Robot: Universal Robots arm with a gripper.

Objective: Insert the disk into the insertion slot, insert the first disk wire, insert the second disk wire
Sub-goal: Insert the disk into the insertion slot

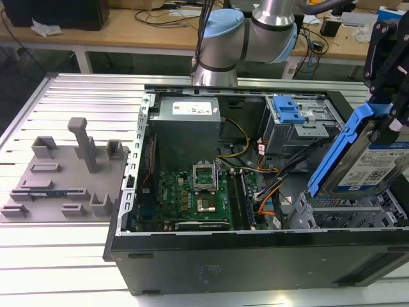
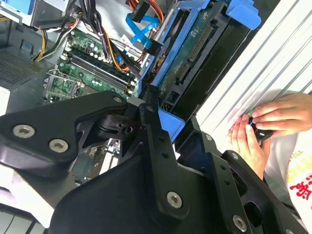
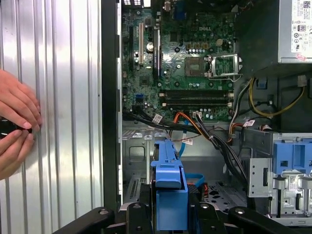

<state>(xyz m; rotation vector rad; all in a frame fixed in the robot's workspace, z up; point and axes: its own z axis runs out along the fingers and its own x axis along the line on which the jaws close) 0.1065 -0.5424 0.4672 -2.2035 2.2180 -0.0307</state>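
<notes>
The disk [image 1: 370,167], a silver drive with white labels in a blue carrier, hangs tilted at the exterior view's right, and my gripper [image 1: 388,83] is shut on its upper end. Its lower end is just above the insertion slot [image 1: 342,214], a perforated grey cage in the computer case's near right corner. In the first wrist view the blue carrier [image 3: 168,192] stands edge-on between my gripper's [image 3: 168,217] black fingers. The second wrist view shows the disk's [image 2: 195,46] green circuit-board underside beyond my gripper [image 2: 163,122]. Loose orange and black wires [image 3: 195,126] and a blue cable [image 2: 141,27] lie beside the cage.
Inside the open case are a motherboard [image 1: 192,192], a grey power supply [image 1: 188,115] and a taller bay unit with a blue latch [image 1: 287,110]. A grey fixture plate [image 1: 64,173] lies at the exterior view's left. A person's hands [image 2: 263,126] [image 3: 14,126] rest on the ribbed table beside the case.
</notes>
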